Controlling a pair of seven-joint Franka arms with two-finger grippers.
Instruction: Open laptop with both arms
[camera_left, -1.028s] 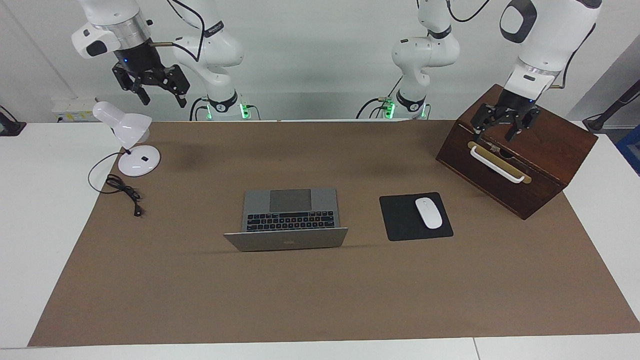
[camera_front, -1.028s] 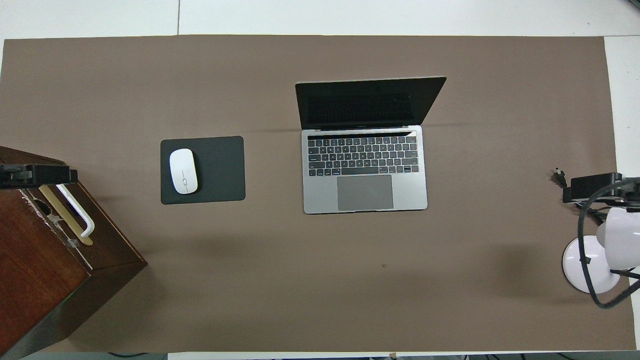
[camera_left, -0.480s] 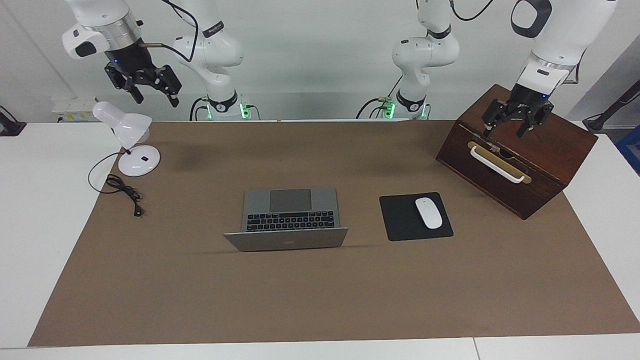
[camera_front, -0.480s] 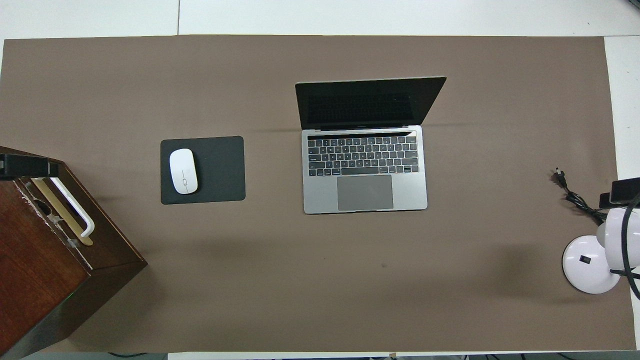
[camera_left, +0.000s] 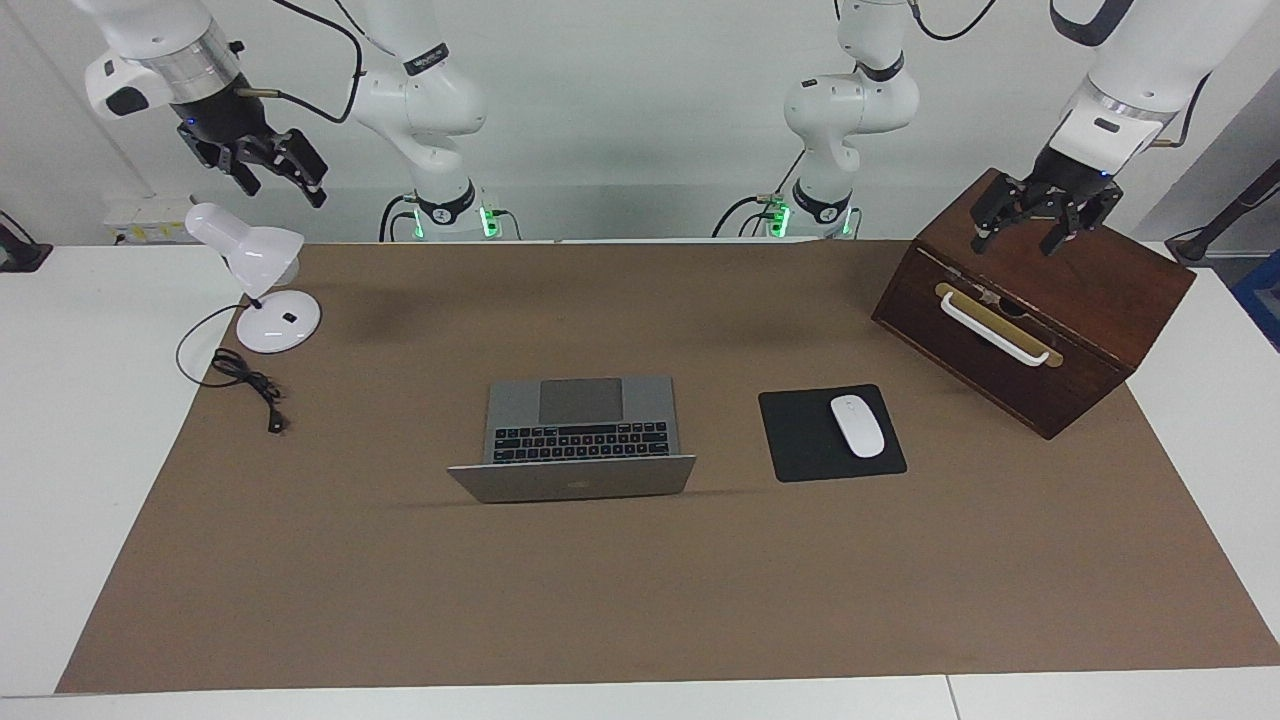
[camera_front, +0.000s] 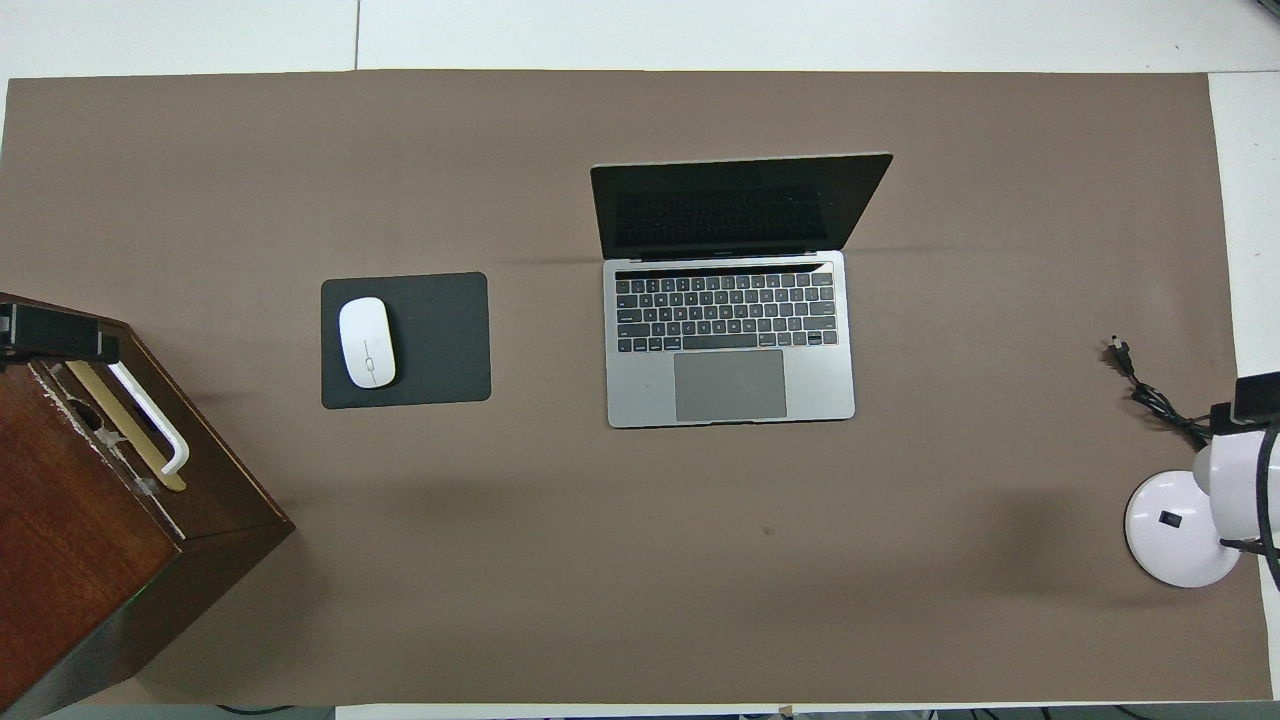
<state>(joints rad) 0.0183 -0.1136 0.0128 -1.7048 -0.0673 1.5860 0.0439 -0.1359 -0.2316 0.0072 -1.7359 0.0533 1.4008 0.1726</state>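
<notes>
Laptop (camera_front: 730, 340) stands open beside mouse pad (camera_front: 440, 340).

White table (camera_left: 60, 420) covered by brown mat (camera_left: 640, 590); plain pale wall (camera_left: 640, 110) at robots' end; even, diffuse lighting.

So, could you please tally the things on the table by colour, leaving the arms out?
White: 2, the mouse and the desk lamp.
Black: 1, the mouse pad.
Silver-grey: 1, the open laptop.
Dark brown: 1, the wooden box.
Total: 5.
</notes>
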